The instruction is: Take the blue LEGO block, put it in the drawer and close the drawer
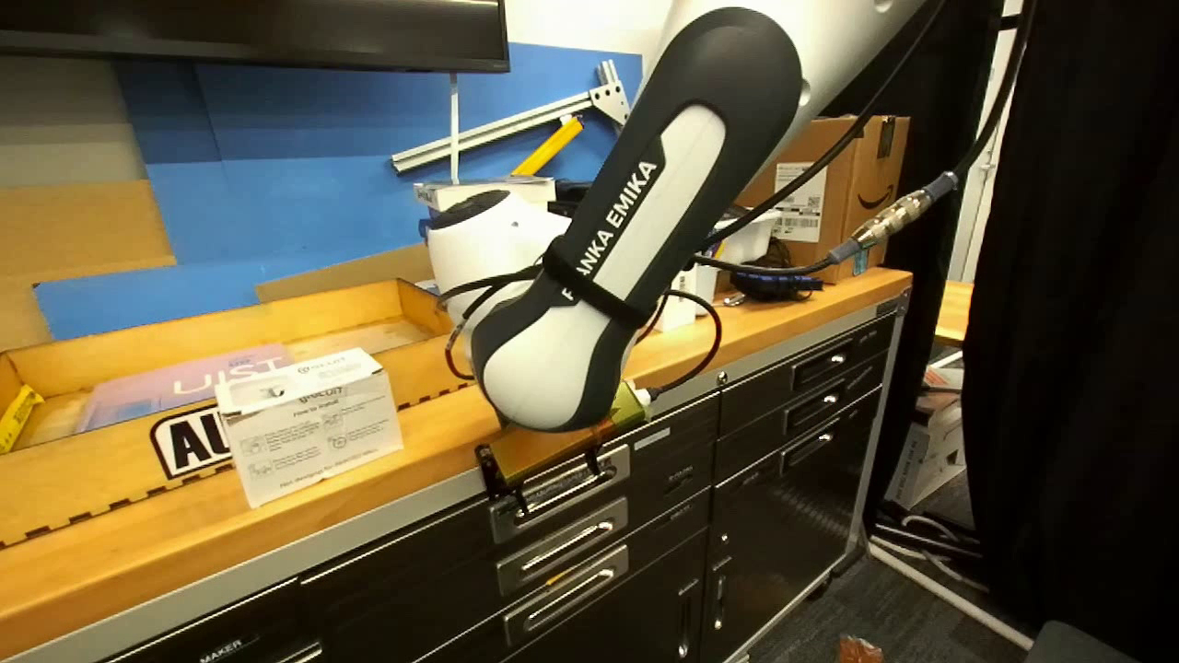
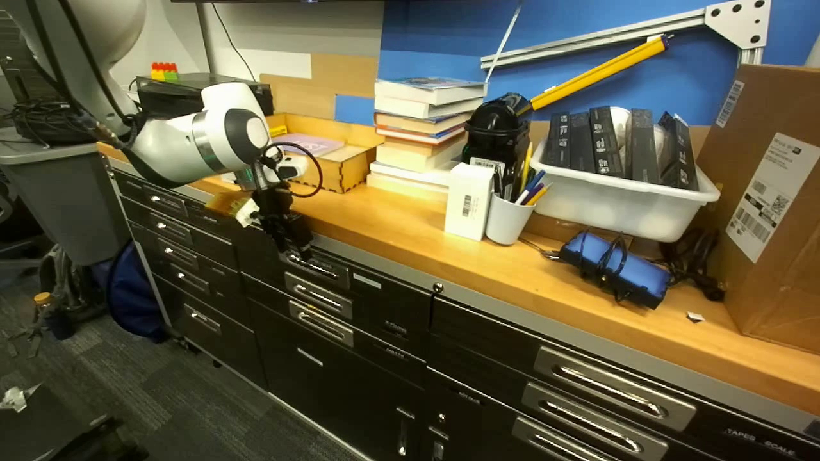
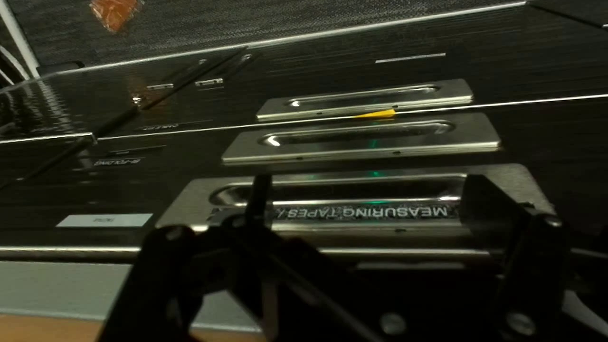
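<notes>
The robot arm (image 1: 695, 152) reads "F…ANKA EMIKA", the lilac board (image 1: 152, 387) "UIST", the wooden tray (image 1: 115, 470) "AU", the white carton (image 1: 313, 433) "How to install", a drawer front (image 1: 235, 626) "MAKER", a handle plate (image 3: 365, 212) "MEASURING TAPES"; the cardboard box (image 1: 846, 180) bears a smile-arrow.

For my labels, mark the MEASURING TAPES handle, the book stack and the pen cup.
MEASURING TAPES handle: wrist view, between fingertips
Book stack (image 2: 418, 134): an exterior view, facing side
Pen cup (image 2: 506, 221): an exterior view, outer wall

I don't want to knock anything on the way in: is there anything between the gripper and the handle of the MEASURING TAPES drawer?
Nothing visible: in the wrist view, the open gripper faces the silver handle of the drawer with no object between. Whether they touch, I can't tell.
</notes>
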Robot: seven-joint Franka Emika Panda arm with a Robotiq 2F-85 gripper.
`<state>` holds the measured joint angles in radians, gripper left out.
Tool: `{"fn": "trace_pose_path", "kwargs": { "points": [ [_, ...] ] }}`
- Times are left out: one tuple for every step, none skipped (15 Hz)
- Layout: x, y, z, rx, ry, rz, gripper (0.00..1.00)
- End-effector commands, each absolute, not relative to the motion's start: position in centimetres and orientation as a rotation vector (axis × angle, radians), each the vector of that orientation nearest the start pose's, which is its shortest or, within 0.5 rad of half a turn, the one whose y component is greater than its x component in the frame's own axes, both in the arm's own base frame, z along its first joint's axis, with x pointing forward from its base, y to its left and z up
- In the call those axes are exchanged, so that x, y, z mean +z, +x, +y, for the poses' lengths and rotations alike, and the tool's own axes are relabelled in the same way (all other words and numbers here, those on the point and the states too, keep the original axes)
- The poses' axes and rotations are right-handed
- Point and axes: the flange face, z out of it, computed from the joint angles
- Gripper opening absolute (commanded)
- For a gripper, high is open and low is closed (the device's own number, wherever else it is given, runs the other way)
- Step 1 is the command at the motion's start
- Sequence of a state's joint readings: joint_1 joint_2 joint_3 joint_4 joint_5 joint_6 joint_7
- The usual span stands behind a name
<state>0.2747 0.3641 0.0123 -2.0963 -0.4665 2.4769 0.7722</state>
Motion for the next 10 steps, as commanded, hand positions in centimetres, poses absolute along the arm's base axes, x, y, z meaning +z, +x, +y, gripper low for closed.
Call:
{"fn": "trace_pose_path", "kwargs": {
  "points": [
    [27.4,56.2,17.4,-0.484,-3.330,0.214,1.00],
    [28.1,55.5,17.6,-0.499,-3.326,0.197,1.00],
    [28.7,55.2,17.7,-0.519,-3.326,0.186,1.00],
    [30.7,54.5,17.5,-0.499,-3.332,0.140,1.00],
    [32.0,54.3,17.4,-0.497,-3.342,0.132,1.00],
    [34.0,54.1,17.1,-0.507,-3.343,0.108,1.00],
    [36.1,54.0,16.8,-0.501,-3.338,0.080,1.00],
    [38.1,53.8,16.5,-0.465,-3.325,0.052,1.00],
    [40.1,53.6,16.3,-0.447,-3.325,0.057,1.00],
    [42.2,53.3,16.0,-0.409,-3.316,0.036,1.00]
  ]
}}
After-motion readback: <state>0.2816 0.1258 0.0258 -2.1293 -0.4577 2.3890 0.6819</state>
